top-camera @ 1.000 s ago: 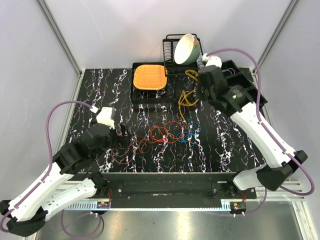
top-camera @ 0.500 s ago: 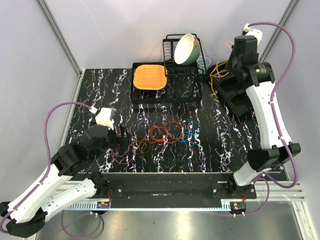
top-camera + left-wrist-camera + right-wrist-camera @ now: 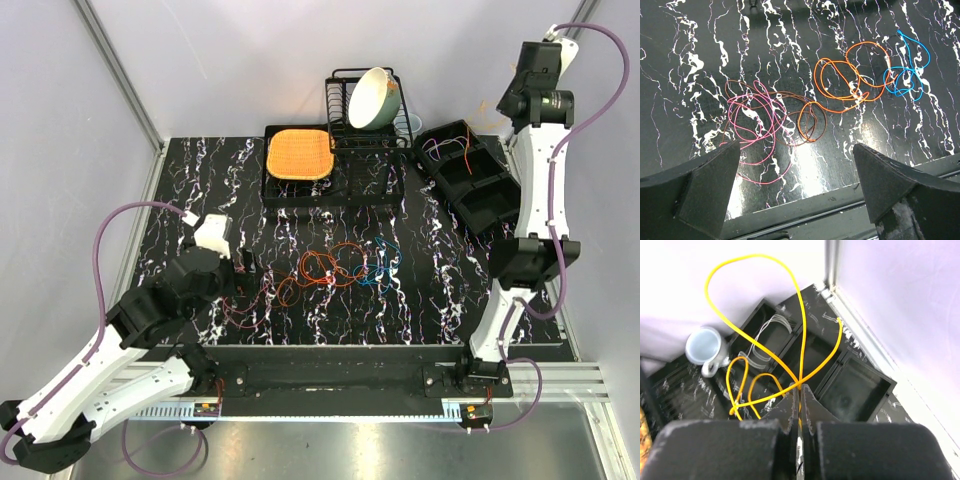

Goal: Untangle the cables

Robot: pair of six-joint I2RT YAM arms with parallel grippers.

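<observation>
Several thin cables lie mid-table: orange loops (image 3: 335,265), a blue one (image 3: 385,265) and a maroon-pink tangle (image 3: 245,300). In the left wrist view the pink loops (image 3: 752,125) overlap a brown loop (image 3: 807,120), with the orange (image 3: 845,82) and the blue (image 3: 907,75) cables farther off. My left gripper (image 3: 240,265) (image 3: 795,185) is open and empty, just near of the pink tangle. My right gripper (image 3: 508,100) (image 3: 800,387) is raised high at the back right. It is shut on a yellow cable (image 3: 765,262) that hangs in loops over the black tray.
A black compartment tray (image 3: 470,175) (image 3: 860,385) sits at the back right with a white cable (image 3: 767,335) in one compartment. A white cup (image 3: 705,347) stands beside it. A dish rack (image 3: 345,120) with a bowl (image 3: 370,97) and an orange pad (image 3: 298,155) are at the back.
My right arm rose and swung to the back right corner, lifting the yellow cable off the table to above the black tray. The left arm has hardly moved.
</observation>
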